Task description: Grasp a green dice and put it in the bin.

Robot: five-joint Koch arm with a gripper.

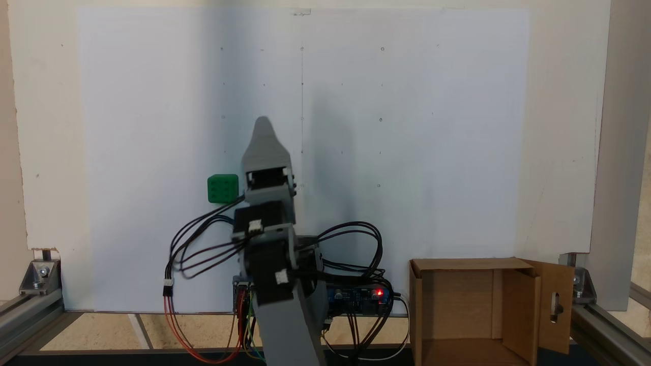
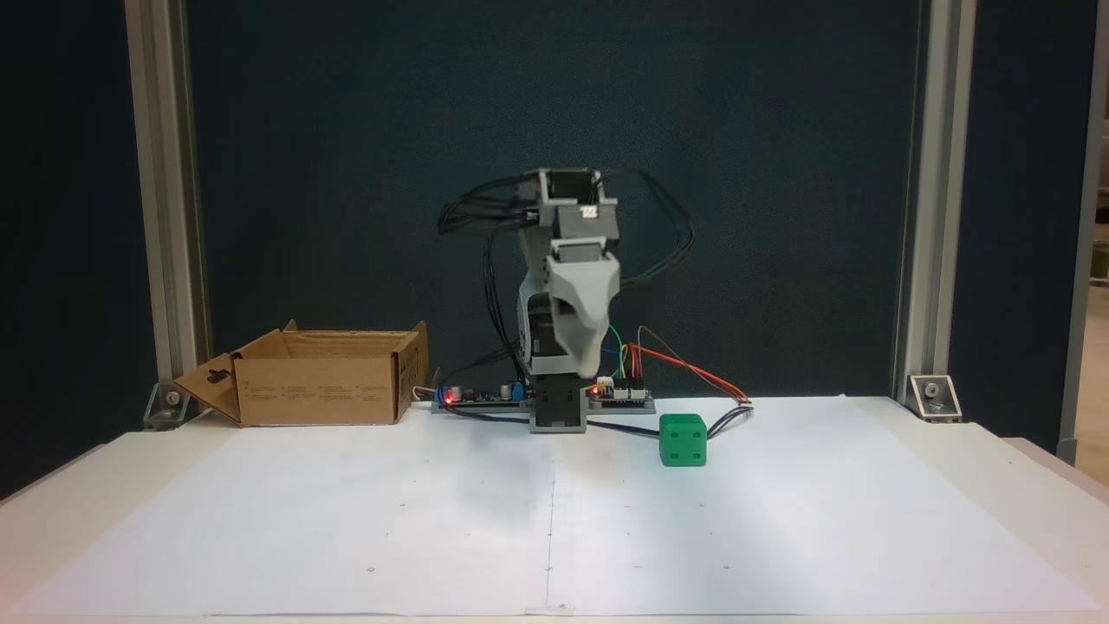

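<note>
Green dice, small bright green rounded cube with darker pips (image 2: 683, 439), sits alone on the white paper sheet (image 2: 346, 520) covering the counter, just beside the arm's base (image 2: 559, 407) and on its right in this front fixed view; in the fixed view from behind the arm it shows left of the arm (image 1: 223, 188). A black cable loop (image 2: 723, 420) lies close behind the dice, maybe touching, can't tell.

Grey plastic gripper (image 2: 582, 360) hangs above the base, tip pointing down toward the counter, well clear of the dice, holding nothing. Only one grey shell shows in both fixed views, fingers lined up one behind the other, so open or closed: cannot tell.

The bin, brown corrugated cardboard box with folded-out flaps and an oblong slot in one flap (image 2: 325, 386), stands on the other side of the base from the dice, top open, looks empty from behind (image 1: 473, 305).

Step in hand, my read: reach for the dice, not yet started. To do it well:
- swing toward the dice side of the base first, then lower
- spread fingers wide before descending, straddle two flat faces, not the rounded corners
- come down straight; dice is light and will likely skid on paper if nudged
- keep clear of the cable loop behind the dice
- lift well up before crossing over the base to the bin, so the near flap isn't clipped
</note>
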